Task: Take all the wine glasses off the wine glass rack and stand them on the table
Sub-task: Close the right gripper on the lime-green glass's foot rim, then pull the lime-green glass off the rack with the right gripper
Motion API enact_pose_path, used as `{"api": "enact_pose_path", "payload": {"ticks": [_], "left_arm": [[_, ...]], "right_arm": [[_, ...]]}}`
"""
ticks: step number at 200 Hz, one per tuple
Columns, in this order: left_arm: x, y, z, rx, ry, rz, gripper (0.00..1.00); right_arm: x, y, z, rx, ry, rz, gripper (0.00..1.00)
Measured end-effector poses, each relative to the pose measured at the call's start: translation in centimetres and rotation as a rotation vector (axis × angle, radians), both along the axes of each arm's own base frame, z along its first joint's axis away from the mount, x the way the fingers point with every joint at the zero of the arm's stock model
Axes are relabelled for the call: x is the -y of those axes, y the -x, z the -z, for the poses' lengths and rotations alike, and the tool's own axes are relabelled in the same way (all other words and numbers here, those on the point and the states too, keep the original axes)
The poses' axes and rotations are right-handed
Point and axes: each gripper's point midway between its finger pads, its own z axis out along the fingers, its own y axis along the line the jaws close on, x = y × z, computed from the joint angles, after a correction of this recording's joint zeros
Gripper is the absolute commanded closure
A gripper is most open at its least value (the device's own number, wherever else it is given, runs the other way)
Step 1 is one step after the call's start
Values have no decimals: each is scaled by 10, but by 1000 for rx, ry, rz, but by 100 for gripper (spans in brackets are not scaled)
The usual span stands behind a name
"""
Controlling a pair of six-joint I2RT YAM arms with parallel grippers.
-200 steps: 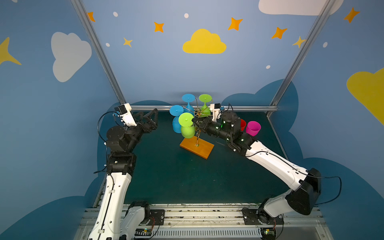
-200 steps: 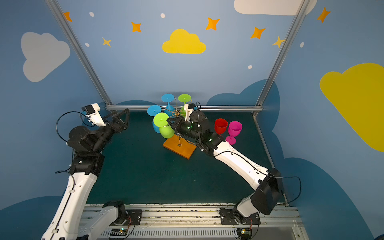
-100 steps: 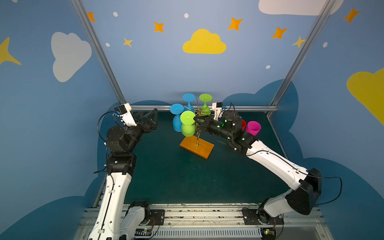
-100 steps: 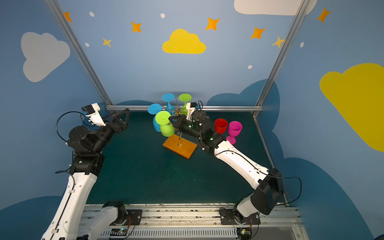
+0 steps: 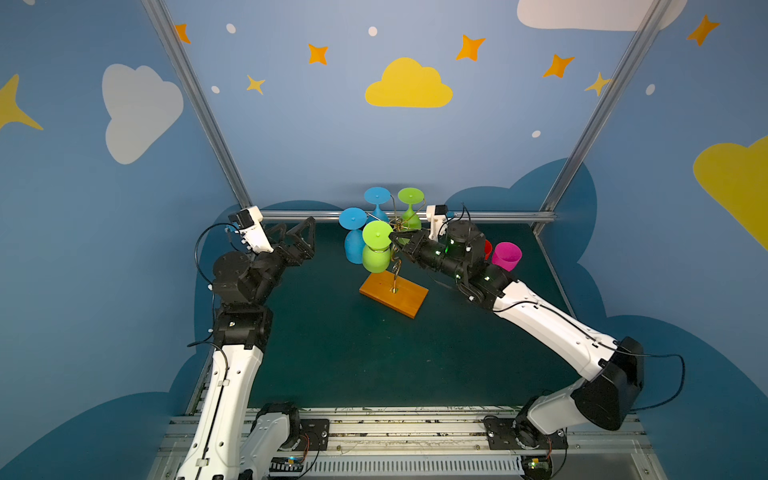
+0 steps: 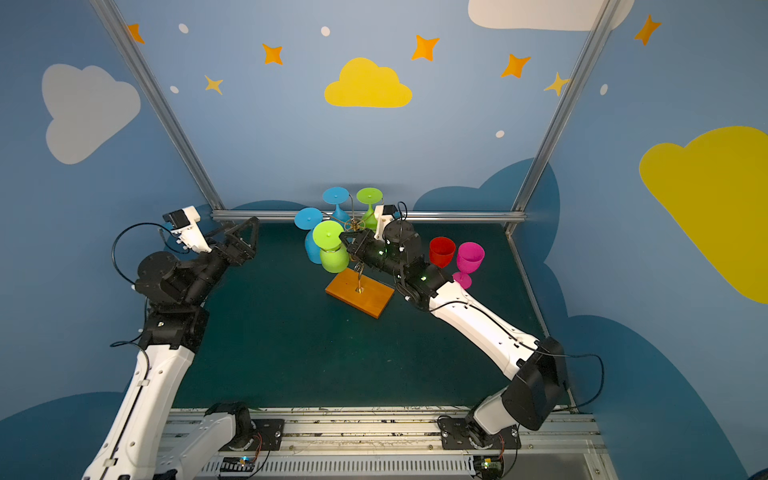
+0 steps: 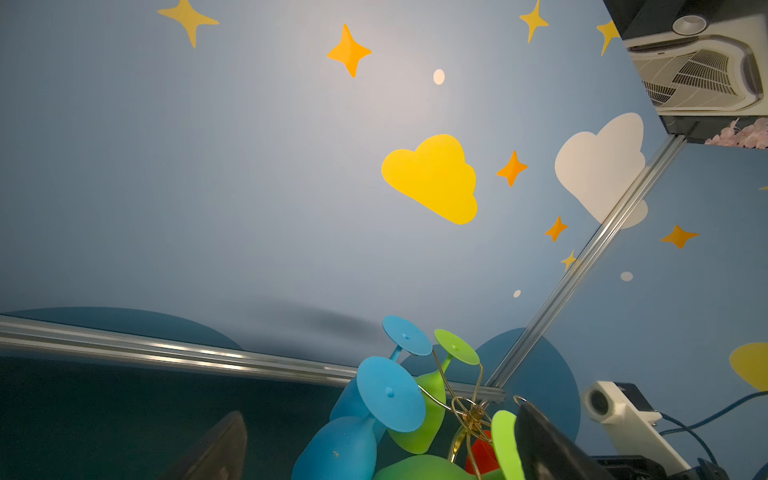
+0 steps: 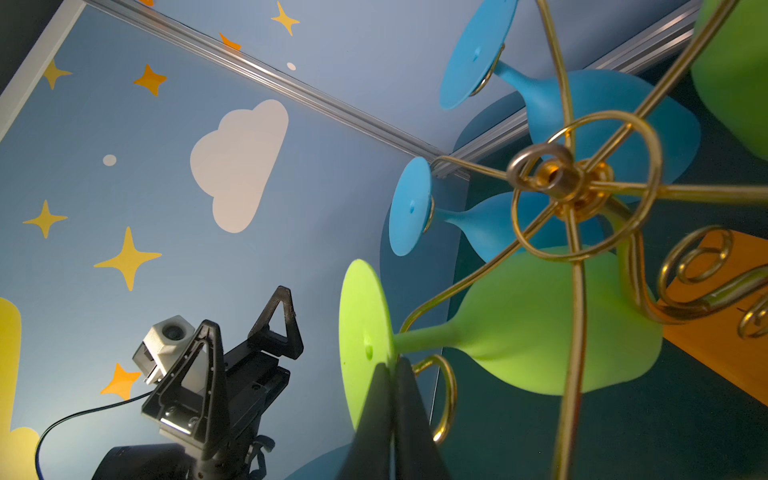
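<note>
While the left arm waits at the left side of the bench (image 5: 332,365), its fingers (image 5: 297,232) are spread as wide as they go and have hold of nothing; the rack stands well off from their tips, with open bench between.

Further right, the wine glass rack (image 5: 395,266) stands upright on its orange wooden base (image 5: 394,293), with four glasses hanging upside down from its gold wire arms: two blue and two green. The nearest of them, the green glass (image 5: 376,249), hangs at the front, its round foot uppermost and its bowl just above the base.

At the right, the right arm reaches in to the rack, and its fingers (image 8: 392,386) are pressed together on the rim of that green glass's foot, as the right wrist view shows. The stem runs away from the fingertips, and a curled end of the wire sits just beside them. A red cup (image 6: 441,251) and a pink glass (image 6: 470,259) stand upright behind this arm's wrist, away from the rack.

The step in hand looks like the grasp, made but not yet followed by a lift. The next move probably calls for sliding the foot outward along the wire until the stem clears the curl, without tipping the rack.
</note>
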Motion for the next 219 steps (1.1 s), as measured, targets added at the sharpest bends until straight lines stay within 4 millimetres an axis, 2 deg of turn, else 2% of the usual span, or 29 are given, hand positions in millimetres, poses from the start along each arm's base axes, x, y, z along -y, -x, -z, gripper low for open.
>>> {"api": "enact_pose_path", "payload": {"ticks": [61, 133, 219], "left_arm": [[0, 0, 0, 1, -1, 0, 1], [0, 3, -3, 9, -2, 0, 1], [0, 3, -3, 9, -2, 0, 1]], "right_arm": [[12, -1, 0, -25, -32, 23, 100], [17, -1, 17, -85, -36, 37, 100], [41, 11, 13, -80, -47, 75, 100]]}}
